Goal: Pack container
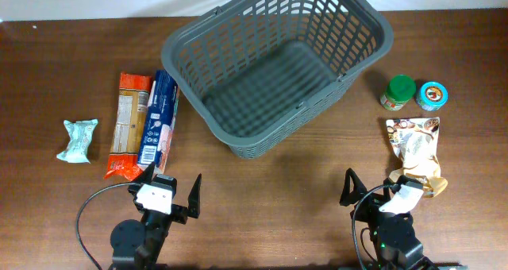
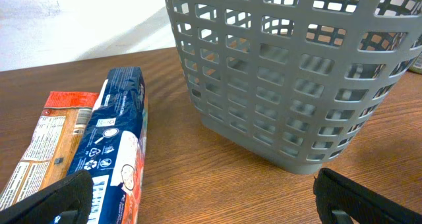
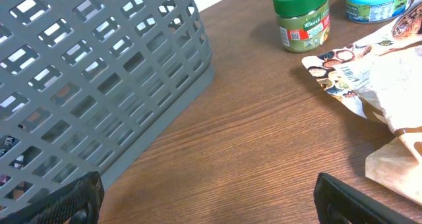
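Grey plastic dominates the scene: the container (image 1: 266, 91), a big slotted basket, sits at the far middle of the wooden table (image 1: 302, 183), turned at an angle. Looking down into it, we see its solid bottom and lattice walls uncovered from rim to rim.

To its left lie an orange packet (image 1: 127, 123) and a blue packet (image 1: 159, 119), side by side and touching. The blue one is nearer the basket. Further left, well apart, is a pale green wrapped item (image 1: 78, 140).

To the right of the basket stand a jar (image 1: 398, 93) with its green lid on and, just beside it, a low tin (image 1: 432, 96) with a blue printed top. Below them lies a crinkled printed bag (image 1: 414, 147).

Our left gripper (image 1: 173, 176) is at the near edge, below the packets, with its fingers spread wide and nothing between them. Our right gripper (image 1: 371, 183) is at the near right, fingers likewise spread and holding nothing. Its outer finger is beside the bag's lower end, and we cannot tell whether they touch.

From the left wrist we see the basket's wall (image 2: 290, 79) and the blue packet (image 2: 115, 145) ahead.
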